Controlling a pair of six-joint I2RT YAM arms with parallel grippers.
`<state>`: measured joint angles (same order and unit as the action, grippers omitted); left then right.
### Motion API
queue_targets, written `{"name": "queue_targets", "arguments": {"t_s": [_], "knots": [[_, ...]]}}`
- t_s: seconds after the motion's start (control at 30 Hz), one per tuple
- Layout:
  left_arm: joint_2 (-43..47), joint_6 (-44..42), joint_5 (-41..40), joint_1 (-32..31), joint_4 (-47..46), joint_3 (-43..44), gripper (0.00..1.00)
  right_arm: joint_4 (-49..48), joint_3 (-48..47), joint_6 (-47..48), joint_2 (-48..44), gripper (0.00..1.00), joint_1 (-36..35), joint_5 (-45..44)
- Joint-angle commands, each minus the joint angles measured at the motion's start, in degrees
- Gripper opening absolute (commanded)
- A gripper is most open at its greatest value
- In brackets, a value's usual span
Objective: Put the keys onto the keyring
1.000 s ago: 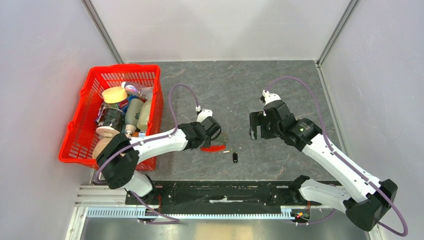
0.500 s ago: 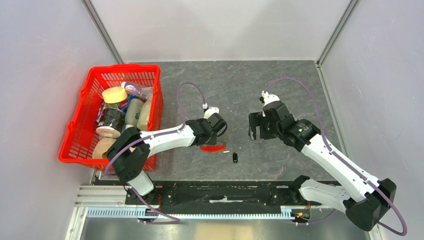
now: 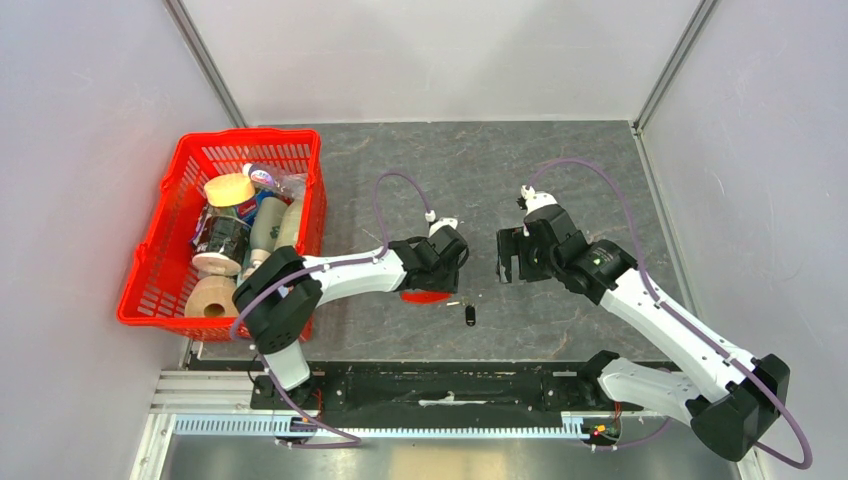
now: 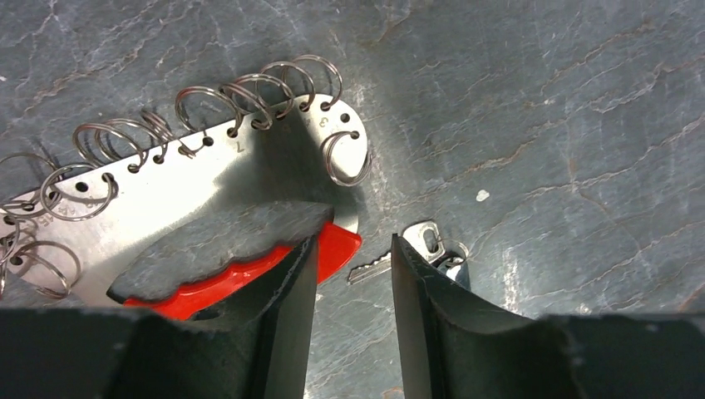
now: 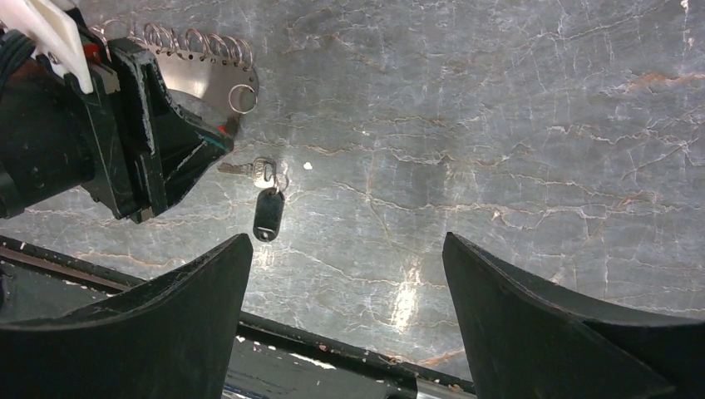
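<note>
The keyring [image 4: 166, 199] is a grey metal plate edged with small rings, with a red curved strip [image 4: 249, 270], lying flat on the table. In the top view it shows as a red sliver [image 3: 425, 296] under my left gripper [image 3: 447, 262]. The keys, a tiny silver key [image 4: 374, 268] joined to a black fob [image 5: 267, 214], lie just right of the red strip and show in the top view [image 3: 468, 314]. My left gripper [image 4: 355, 243] is open with a narrow gap, low over the red tip and the key blade, holding nothing. My right gripper [image 5: 347, 241] is wide open and empty, hovering right of the keys [image 3: 510, 256].
A red basket [image 3: 160, 275] with bottles, jars and a paper roll stands at the left of the table. The black rail [image 3: 450, 385] runs along the near edge. Grey walls enclose the table on the left, back and right.
My left gripper has moved right, from over the keyring's left part to its right end, close to the key. The right arm has barely moved. Keys and keyring lie where they were.
</note>
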<state>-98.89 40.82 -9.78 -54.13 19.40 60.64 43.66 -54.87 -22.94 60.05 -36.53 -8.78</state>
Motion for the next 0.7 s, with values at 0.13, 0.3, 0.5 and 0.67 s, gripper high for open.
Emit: {"name": "queue_targets", "arguments": {"t_s": [0.13, 0.3, 0.5, 0.67], "knots": [[-0.5, 3.9, -1.4, 0.0, -2.5, 3.1, 0.54, -1.8, 0.6, -0.4, -1.6, 0.93, -0.1, 0.9], [-1.7, 3.8, -2.2, 0.0, -2.1, 3.9, 0.55, -2.0, 0.7, -0.5, -1.8, 0.93, -0.1, 1.3], [-3.1, 3.3, -3.4, 0.6, -1.9, 5.2, 0.52, -1.9, 1.0, -0.5, -2.7, 0.93, -0.1, 1.5], [-3.9, 3.1, -3.6, 1.2, -1.8, 5.8, 0.49, -1.7, 1.0, -0.5, -3.1, 0.93, -0.1, 1.7]]}}
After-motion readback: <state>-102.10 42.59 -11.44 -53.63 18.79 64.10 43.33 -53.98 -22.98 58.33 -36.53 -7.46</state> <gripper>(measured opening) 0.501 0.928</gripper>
